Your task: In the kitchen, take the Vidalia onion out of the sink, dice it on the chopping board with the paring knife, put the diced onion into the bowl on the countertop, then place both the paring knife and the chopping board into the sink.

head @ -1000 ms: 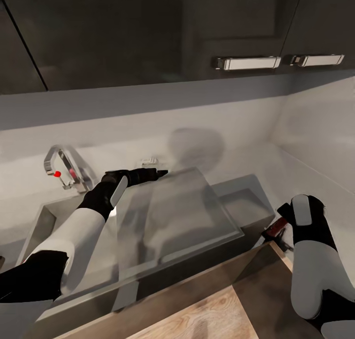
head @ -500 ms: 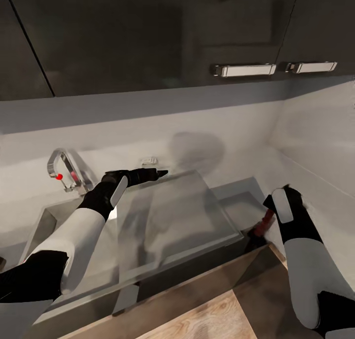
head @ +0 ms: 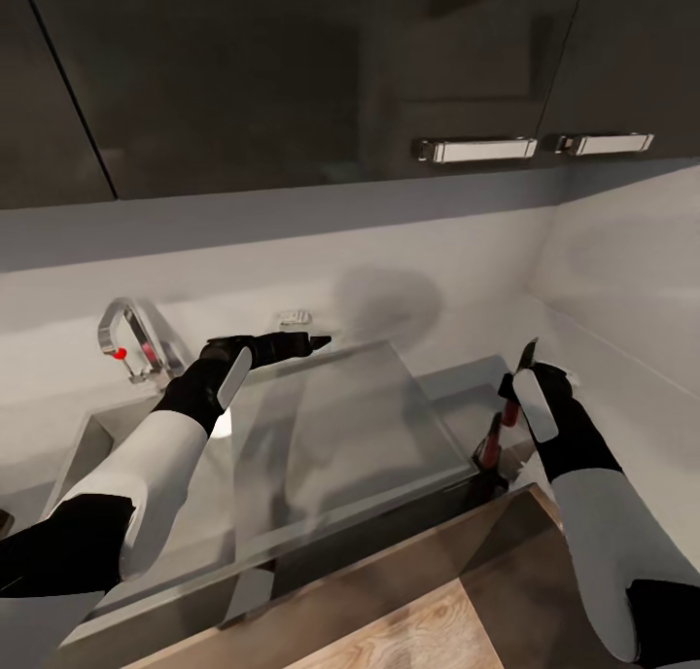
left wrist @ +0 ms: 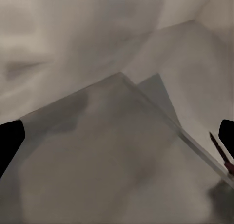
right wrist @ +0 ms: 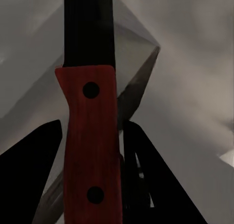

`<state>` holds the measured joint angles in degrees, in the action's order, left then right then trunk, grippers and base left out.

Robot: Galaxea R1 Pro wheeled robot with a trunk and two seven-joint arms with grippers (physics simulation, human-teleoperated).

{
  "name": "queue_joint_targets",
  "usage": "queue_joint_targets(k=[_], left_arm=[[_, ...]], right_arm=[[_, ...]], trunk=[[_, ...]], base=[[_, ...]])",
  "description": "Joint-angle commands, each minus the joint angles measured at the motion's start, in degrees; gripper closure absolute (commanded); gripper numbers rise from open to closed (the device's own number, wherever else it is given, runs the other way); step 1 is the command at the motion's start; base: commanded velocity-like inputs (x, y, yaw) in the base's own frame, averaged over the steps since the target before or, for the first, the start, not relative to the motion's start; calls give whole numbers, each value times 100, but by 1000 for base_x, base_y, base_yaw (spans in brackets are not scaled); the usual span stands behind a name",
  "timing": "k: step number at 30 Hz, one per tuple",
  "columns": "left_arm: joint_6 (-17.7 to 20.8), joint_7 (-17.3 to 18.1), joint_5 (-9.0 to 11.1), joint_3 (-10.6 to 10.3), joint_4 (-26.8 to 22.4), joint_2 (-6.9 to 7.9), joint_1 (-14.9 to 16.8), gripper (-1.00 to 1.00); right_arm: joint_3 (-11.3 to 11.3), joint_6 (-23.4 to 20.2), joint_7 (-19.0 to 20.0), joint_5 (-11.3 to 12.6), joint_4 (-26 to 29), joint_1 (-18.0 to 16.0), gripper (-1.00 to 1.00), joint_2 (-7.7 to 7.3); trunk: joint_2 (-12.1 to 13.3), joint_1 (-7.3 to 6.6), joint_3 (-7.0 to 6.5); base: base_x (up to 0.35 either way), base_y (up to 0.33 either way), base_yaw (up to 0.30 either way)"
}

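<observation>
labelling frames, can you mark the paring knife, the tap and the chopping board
paring knife (right wrist: 91, 141): right wrist view, middle of the red handle
tap (head: 124, 334): head view, chrome arch
chopping board (head: 428, 622): head view, pale wooden face

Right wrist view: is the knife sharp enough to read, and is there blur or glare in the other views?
Right wrist view: paring knife fairly crisp, rivets visible, background soft. Left wrist view: smeared grey surfaces, no hard edges. Head view: glossy sink drainer shows soft arm shadows; a round shadow on the back wall.
</observation>
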<state>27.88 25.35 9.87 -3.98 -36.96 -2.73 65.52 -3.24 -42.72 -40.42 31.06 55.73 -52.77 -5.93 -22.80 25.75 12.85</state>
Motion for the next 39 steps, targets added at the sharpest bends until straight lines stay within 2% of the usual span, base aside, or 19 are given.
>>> queue_joint_targets(k=[1,2,3,6,9,15,17,19,21,22,24,25,29,30,31,33,37,39], left_arm=[[51,-13,59,-7,-4,1,5,-100],[51,-13,59,-4,-4,1,5,-100],[51,-13,59,-1,-4,1,5,-100],[51,-13,59,-2,-4,1,5,-100],[51,-13,59,-4,-4,1,5,-100],[51,-13,59,-6,-4,1,5,-100],[51,-13,59,-7,-4,1,5,-100],[51,-13,59,-7,-4,1,5,-100],[51,-13,59,-7,-4,1,5,-100],[51,-13,59,-7,-4,1,5,-100],[51,-13,59,-7,-4,1,5,-100],[51,-13,59,-7,-4,1,5,-100],[51,-13,59,-7,-4,1,5,-100],[51,-13,59,-7,-4,1,5,-100],[51,-13,59,-7,-4,1,5,-100],[51,-13,59,-7,-4,1,5,-100],[51,-13,59,-7,-4,0,5,-100],[51,-13,59,-7,-4,1,5,-100]], right_arm=[[7,-9,9,59,7,-5,100,-30],[10,-8,99,53,8,-5,100,-93],[18,-8,241,43,8,-5,100,-238],[22,-7,356,32,8,-5,100,-299],[30,8,580,-13,8,4,100,-450],[34,24,809,-44,8,19,100,-529],[48,73,850,-146,8,25,100,-555],[90,232,865,-316,5,32,100,-569],[187,569,883,-659,-3,38,100,-578],[220,652,896,-752,-4,42,100,-580],[329,913,1050,-1102,-12,79,100,-582],[378,1073,1390,-1374,-15,132,100,-584],[407,1527,2223,-1803,-22,261,100,-584],[408,1606,2297,-1868,-23,283,100,-584],[410,1864,2450,-2080,-25,355,100,-584],[416,2180,2549,-2340,-26,446,100,-585],[420,2532,2669,-2524,-27,538,100,-585],[421,2715,2899,-2571,-27,608,100,-585]], trunk=[[-12,4,10],[-12,4,8],[-12,4,8],[-12,4,7],[-12,4,7],[-12,4,7],[-12,4,7],[-12,4,7],[-12,4,7],[-12,4,7],[-12,4,7],[-12,4,7],[-12,4,7],[-12,4,7],[-12,4,7],[-12,4,7],[-12,4,7],[-12,4,7]], base=[[0,0,0],[0,0,0],[0,0,0],[0,0,0],[0,0,0],[-47,0,0],[-235,0,0],[-289,0,0],[-312,0,0],[-317,0,0],[-314,0,0],[-259,0,0],[-109,0,0],[-40,0,0],[-20,0,0],[-11,0,0],[-4,0,0],[-1,0,0]])
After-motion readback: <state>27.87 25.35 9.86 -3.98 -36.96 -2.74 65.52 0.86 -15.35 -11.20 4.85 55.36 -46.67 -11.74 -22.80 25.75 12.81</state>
